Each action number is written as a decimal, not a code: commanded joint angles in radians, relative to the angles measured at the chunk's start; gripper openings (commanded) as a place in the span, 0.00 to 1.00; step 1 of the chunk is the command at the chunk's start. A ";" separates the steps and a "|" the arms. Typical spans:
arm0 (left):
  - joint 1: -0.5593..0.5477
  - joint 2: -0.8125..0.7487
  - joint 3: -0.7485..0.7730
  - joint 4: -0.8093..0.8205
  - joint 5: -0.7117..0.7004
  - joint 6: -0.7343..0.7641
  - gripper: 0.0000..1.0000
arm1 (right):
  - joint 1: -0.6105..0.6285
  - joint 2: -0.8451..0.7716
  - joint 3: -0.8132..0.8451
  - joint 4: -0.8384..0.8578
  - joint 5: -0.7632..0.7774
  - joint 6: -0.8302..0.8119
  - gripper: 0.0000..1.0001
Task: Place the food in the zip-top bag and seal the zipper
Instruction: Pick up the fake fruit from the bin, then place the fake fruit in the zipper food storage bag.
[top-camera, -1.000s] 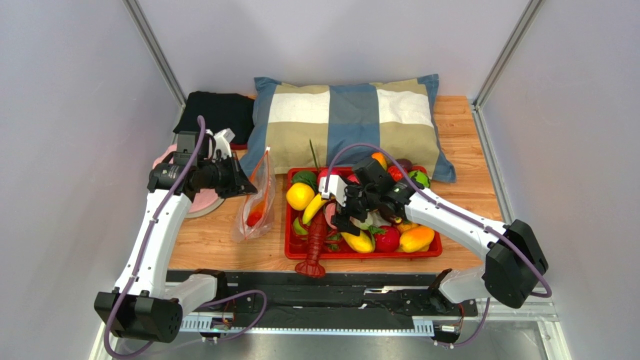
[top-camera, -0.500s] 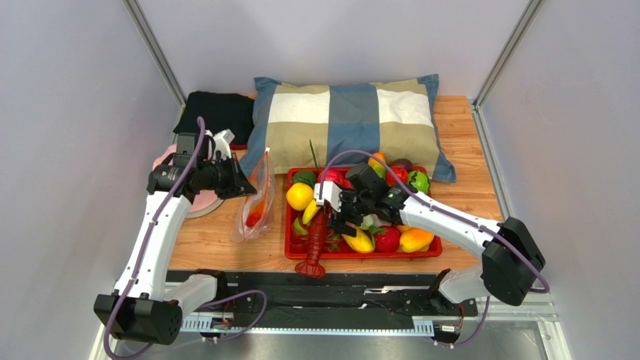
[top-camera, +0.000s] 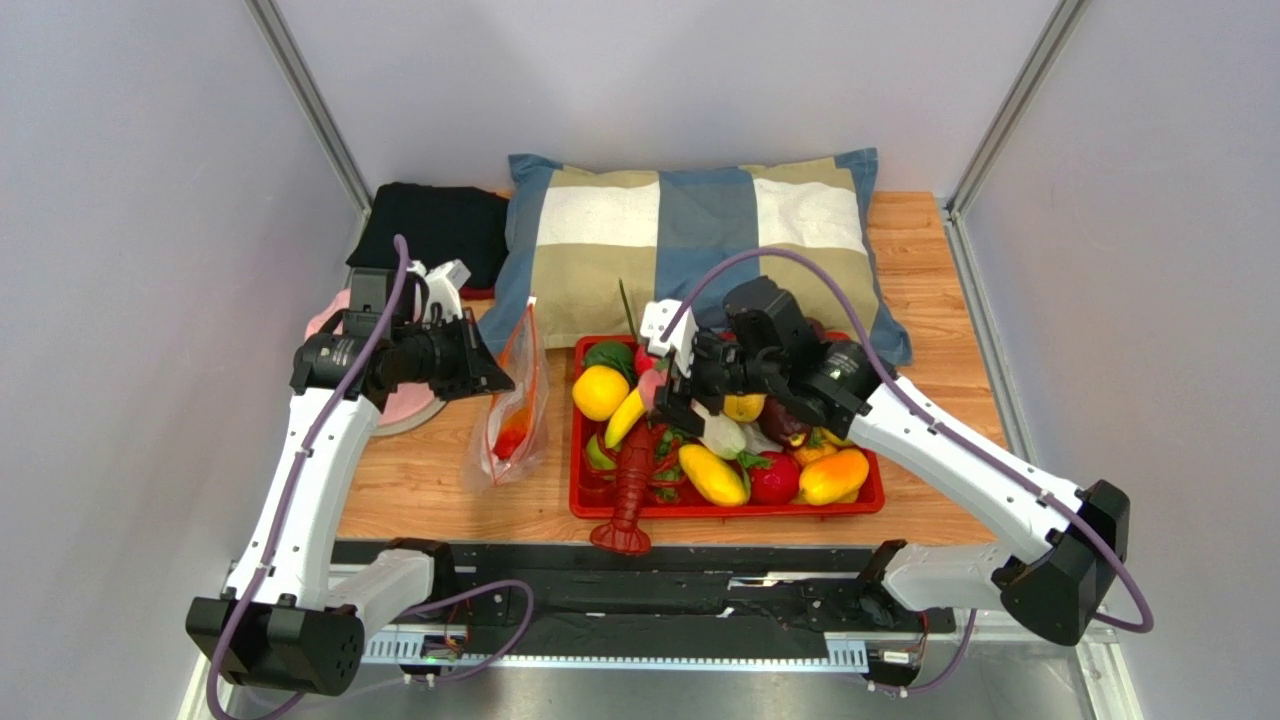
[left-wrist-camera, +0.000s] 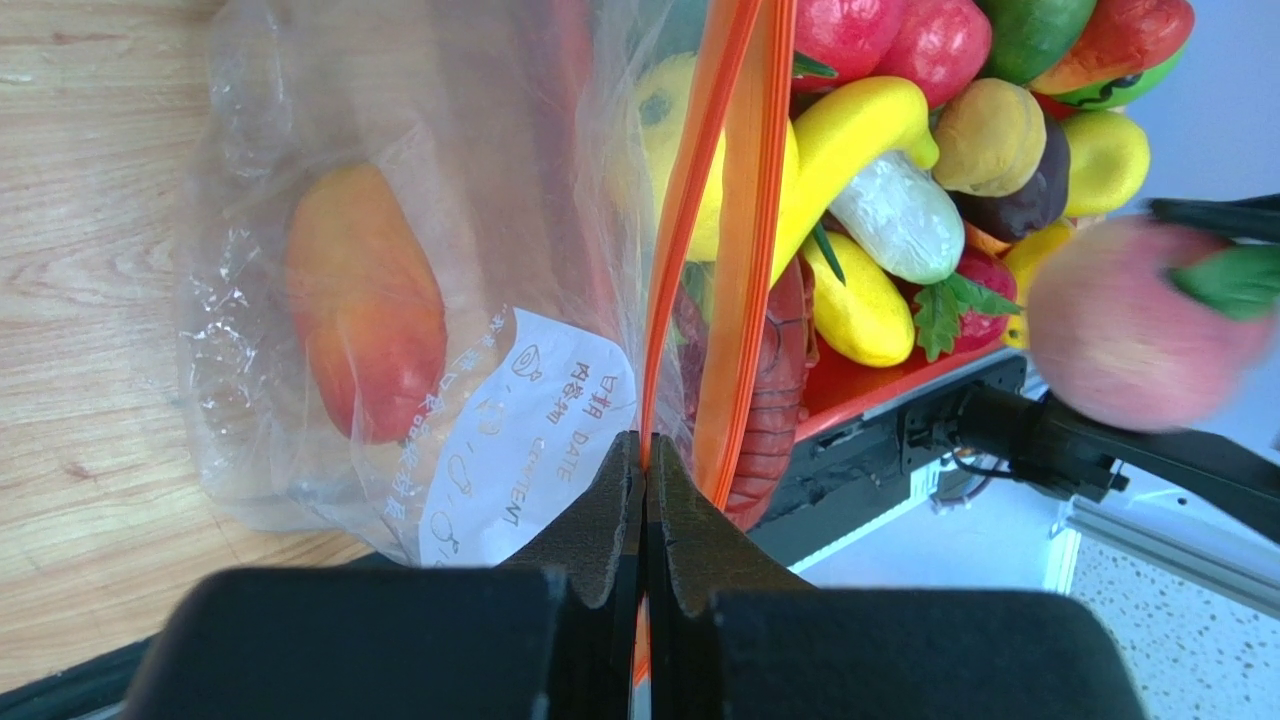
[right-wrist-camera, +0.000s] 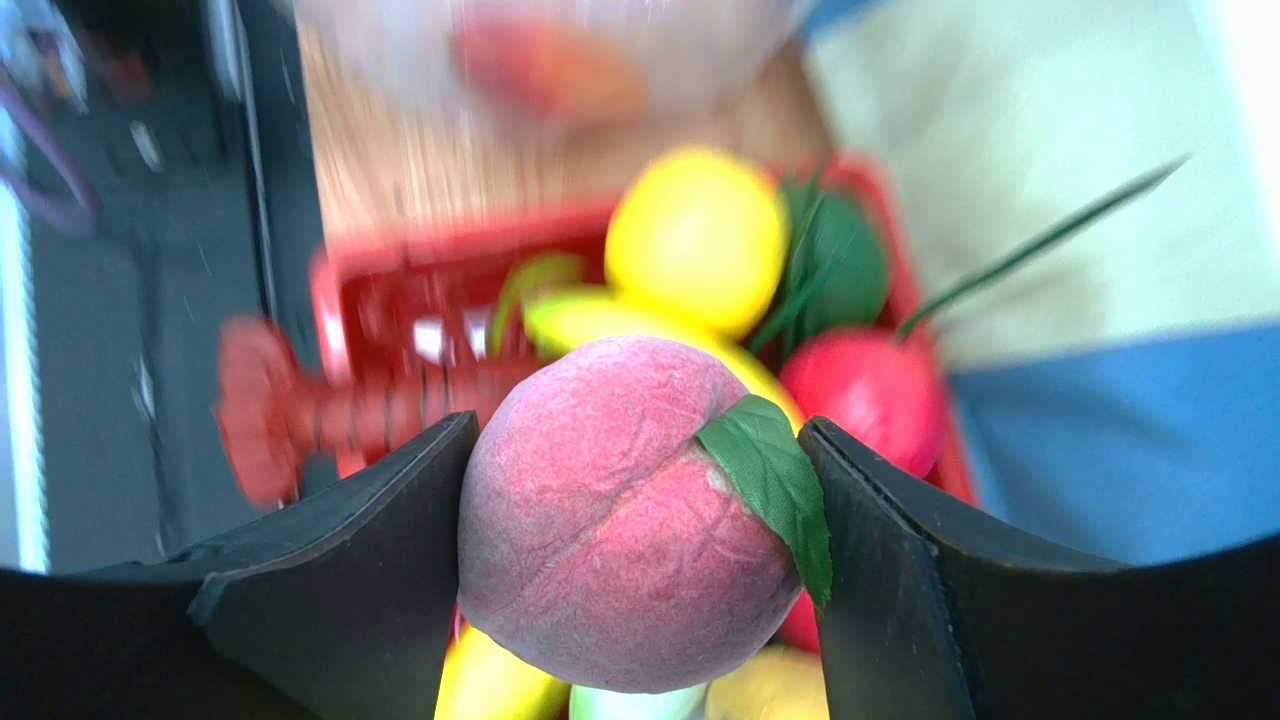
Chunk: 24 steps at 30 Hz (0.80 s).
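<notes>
Left of the red tray (top-camera: 721, 512): the zip-top bag (top-camera: 511, 402) stood upright on the wood with its mouth up, so food could go in from above.
Left gripper (left-wrist-camera: 645, 458): it was pressed together on one lip of the zipper (left-wrist-camera: 706, 225). This pinch probably kept the limp bag standing and drew that lip away from the other.
Zipper: its two orange-red strips ran side by side from the pinch with only a narrow gap between them, so it was unsealed.
Inside the bag: one orange-red fruit (left-wrist-camera: 361, 323) lay low against the clear wall, on the side away from the tray.
Right gripper (right-wrist-camera: 634, 450): it was clamped on a pink peach (right-wrist-camera: 624, 518), one finger on each flank and the green leaf beside one pad.
Peach's place: it was held over the left part of the tray, lifted clear of the pile and not yet over the bag.
On the tray: the rest of the food (top-camera: 751, 450) sat heaped together, including a yellow banana (left-wrist-camera: 857, 128).
Lobster (top-camera: 631, 488): it hung over the tray's near rim on the side towards the bag.
Stage, as judged: early, with one piece bagged, one in the air and many waiting.
Next move would need: carrying the peach leftward off the tray to above the mouth, then lowering it between the strips.
Risk: the slit looked tight for the round peach, which might catch a lip and fold or tip the bag.
</notes>
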 joint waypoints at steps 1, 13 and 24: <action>0.002 -0.007 0.018 -0.002 0.035 0.002 0.00 | 0.013 0.033 0.131 0.270 -0.100 0.231 0.08; 0.011 0.061 0.042 0.010 0.160 -0.033 0.00 | 0.220 0.242 0.141 0.827 -0.114 0.350 0.00; 0.051 0.071 0.045 0.025 0.341 -0.065 0.00 | 0.280 0.325 -0.051 0.944 -0.134 0.118 0.00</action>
